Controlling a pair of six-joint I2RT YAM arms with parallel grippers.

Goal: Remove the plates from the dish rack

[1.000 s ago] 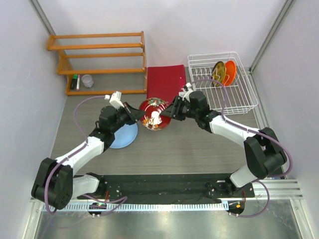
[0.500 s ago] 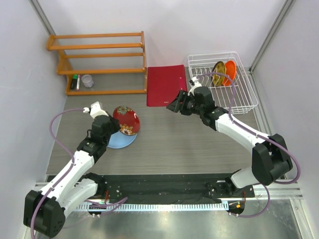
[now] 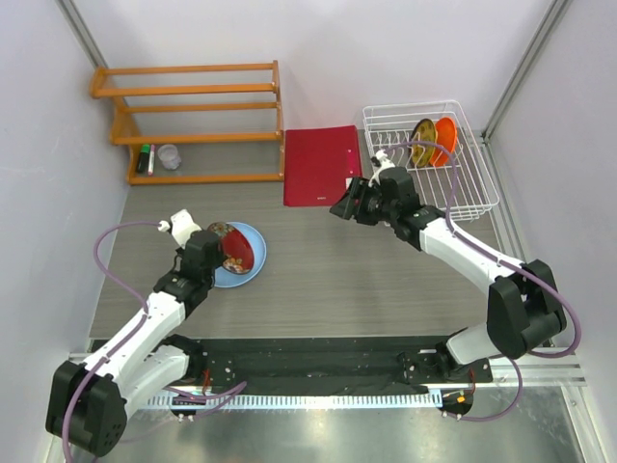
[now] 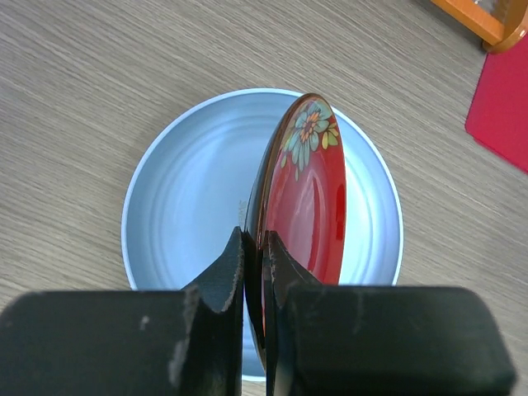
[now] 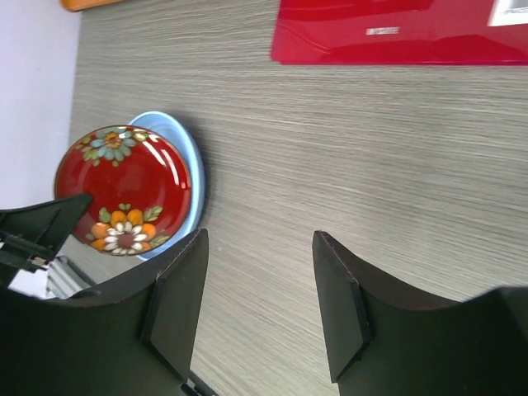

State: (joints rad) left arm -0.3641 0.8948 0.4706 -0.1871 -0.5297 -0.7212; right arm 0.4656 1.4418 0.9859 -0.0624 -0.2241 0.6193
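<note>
My left gripper is shut on the rim of the red floral plate, holding it on edge just above the light blue plate. The blue plate lies flat on the table at the left, with the red plate tilted over it. My right gripper hangs open and empty above the table, beside the dish rack. It faces the red plate from afar. A yellow patterned plate and an orange plate stand upright in the rack.
A flat red folder lies left of the rack, close to my right gripper. An orange wooden shelf stands at the back left with a marker and a small cup on its lower level. Walls close in both sides.
The right gripper let go of the red plate, opened and drew back towards the rack. The left arm carried the plate leftwards and lowered it over the blue plate.
</note>
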